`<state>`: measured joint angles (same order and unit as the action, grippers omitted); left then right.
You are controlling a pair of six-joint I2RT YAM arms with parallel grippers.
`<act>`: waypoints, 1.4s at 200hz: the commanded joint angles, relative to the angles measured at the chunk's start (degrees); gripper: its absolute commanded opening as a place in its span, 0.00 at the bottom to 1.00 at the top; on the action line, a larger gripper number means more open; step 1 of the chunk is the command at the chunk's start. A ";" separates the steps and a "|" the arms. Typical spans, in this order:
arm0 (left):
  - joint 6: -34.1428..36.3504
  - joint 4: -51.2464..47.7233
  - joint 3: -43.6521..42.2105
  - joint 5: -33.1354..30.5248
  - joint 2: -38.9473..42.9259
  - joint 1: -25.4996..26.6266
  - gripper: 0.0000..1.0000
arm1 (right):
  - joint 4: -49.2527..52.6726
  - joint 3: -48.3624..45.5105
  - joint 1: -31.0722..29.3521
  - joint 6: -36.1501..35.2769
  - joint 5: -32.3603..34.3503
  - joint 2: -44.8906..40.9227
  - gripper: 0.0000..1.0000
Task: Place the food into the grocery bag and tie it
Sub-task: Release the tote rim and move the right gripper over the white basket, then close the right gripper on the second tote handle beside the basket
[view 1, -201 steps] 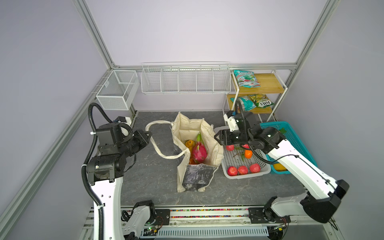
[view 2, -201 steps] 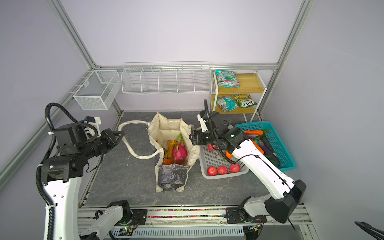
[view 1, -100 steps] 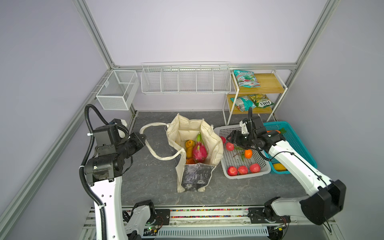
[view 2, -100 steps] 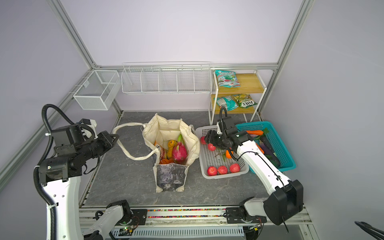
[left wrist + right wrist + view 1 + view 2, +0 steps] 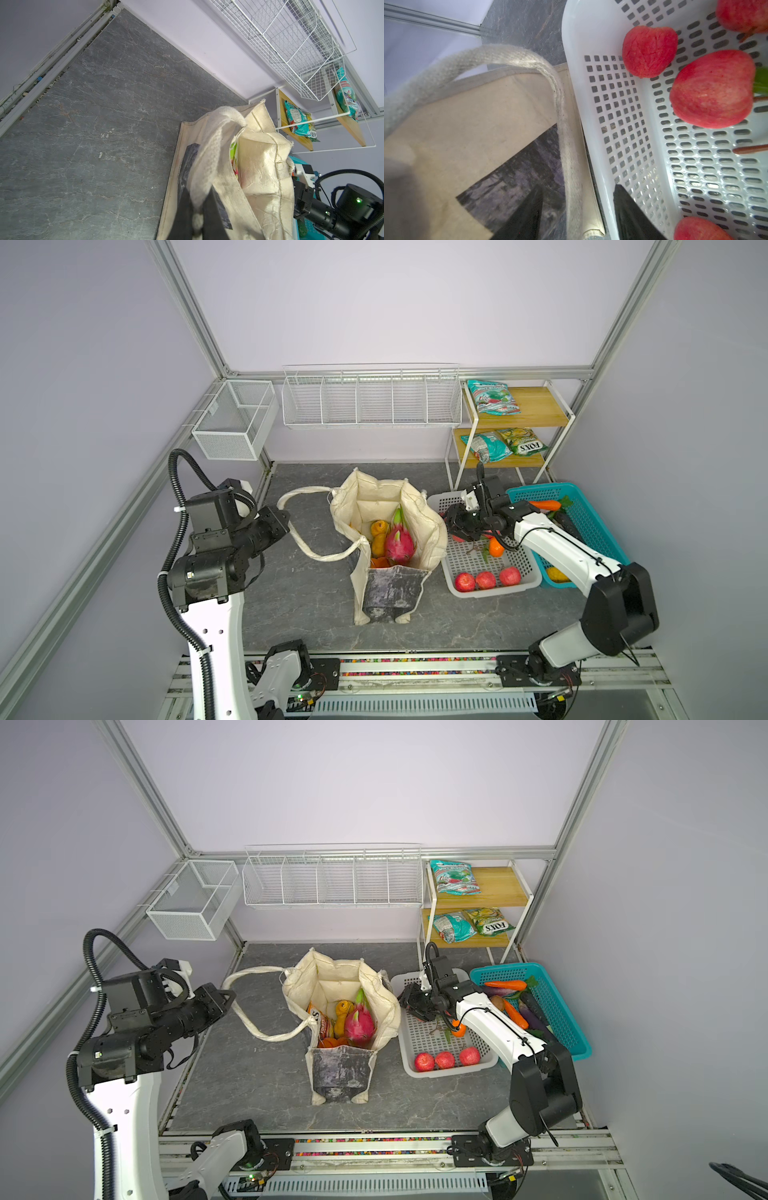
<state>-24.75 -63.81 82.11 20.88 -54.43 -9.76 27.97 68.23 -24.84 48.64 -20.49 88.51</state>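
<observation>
Currently: treat grocery bag as soft, floppy canvas, likely bottom-heavy with dragon fruit and other food inside. Standing open mid-tabletop, just beside white basket. Take hold at handle loops only. Pinching first handle with left jaws; straddling second handle with right jaws, spread, not yet gripping.

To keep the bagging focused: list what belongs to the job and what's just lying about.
Job: grocery bag, bag handle in the shut left pincer, dragon fruit, bumpy yellow fruit, orange snack packet.
Lying about: white basket, red apples, teal basket, carrots, shelf packets, wire racks.
</observation>
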 commanded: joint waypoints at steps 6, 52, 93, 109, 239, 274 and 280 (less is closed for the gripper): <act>0.85 -0.53 1.39 -0.16 0.31 -0.51 0.00 | -2.51 -0.99 -0.21 1.37 -2.74 1.34 0.55; 0.76 -0.39 1.04 0.12 0.47 -0.52 0.00 | -3.11 -0.04 -0.60 1.10 -4.01 3.99 0.52; 0.69 -0.35 0.95 0.31 0.52 -0.52 0.00 | -3.67 0.81 -1.12 1.10 -4.38 6.06 0.48; 0.76 -0.35 0.92 0.39 0.48 -0.53 0.00 | -3.63 1.25 -1.29 1.02 -4.22 6.40 0.45; 0.76 -0.15 0.91 0.79 0.60 -0.61 0.00 | -3.45 2.10 -1.74 0.88 -4.44 6.53 0.17; 0.82 -0.52 1.44 1.07 0.59 -0.61 0.00 | -3.25 1.73 -1.79 0.22 -3.06 2.42 0.12; 0.85 -0.65 1.64 1.01 0.63 -0.61 0.00 | -3.23 1.73 -1.77 -0.22 -2.77 1.23 0.11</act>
<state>-24.75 -63.79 82.11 21.26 -54.41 -9.78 24.58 69.23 -26.35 49.32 -23.97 94.39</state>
